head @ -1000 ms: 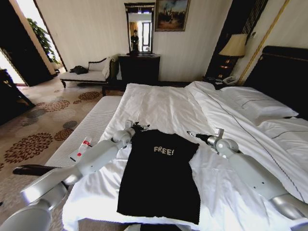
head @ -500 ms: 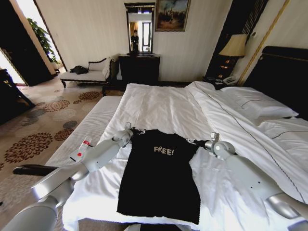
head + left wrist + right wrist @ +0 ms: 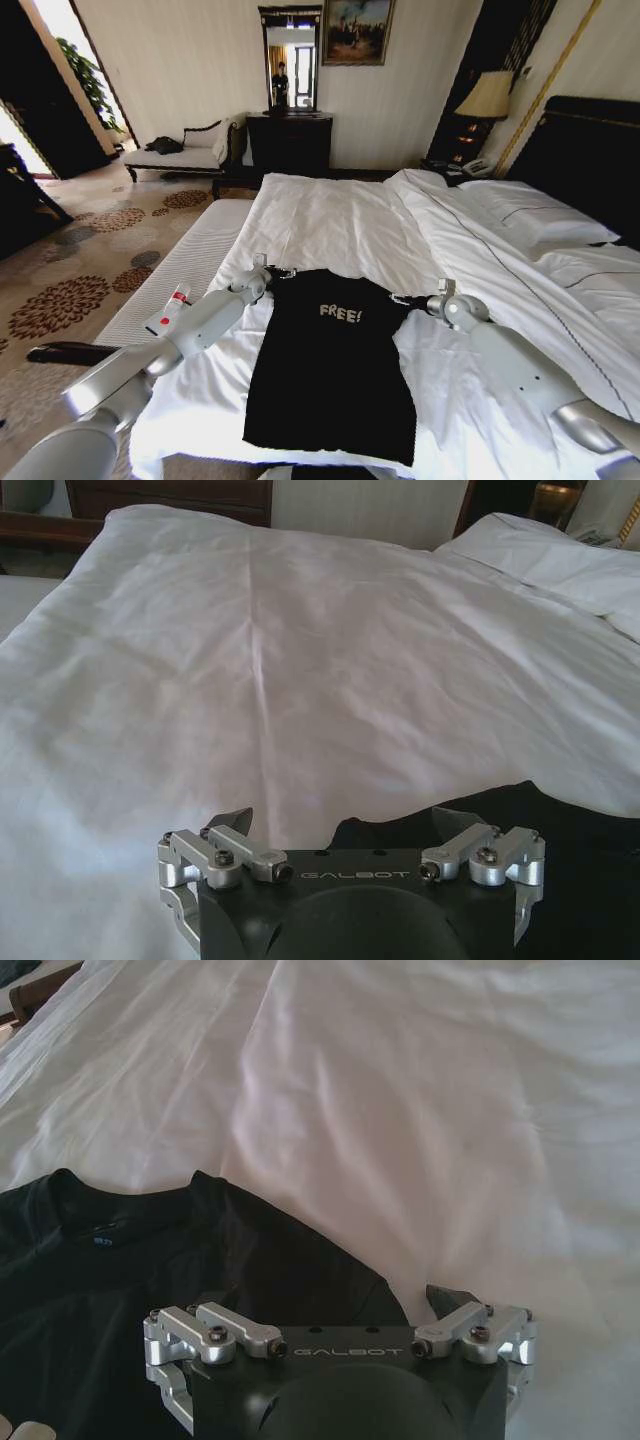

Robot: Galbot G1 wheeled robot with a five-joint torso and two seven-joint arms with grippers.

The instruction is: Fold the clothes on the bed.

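Black clothes (image 3: 333,360), both grippers now at shoulders

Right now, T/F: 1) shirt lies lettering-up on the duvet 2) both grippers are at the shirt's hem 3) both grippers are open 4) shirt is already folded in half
1) True: the black T-shirt lies flat on the white duvet, "FREE!" facing up.
2) False: the left gripper and right gripper are at the shoulder corners, by the collar end.
3) True: jaws are spread in both wrist views.
4) False: it lies at full length, with no fold across the body.
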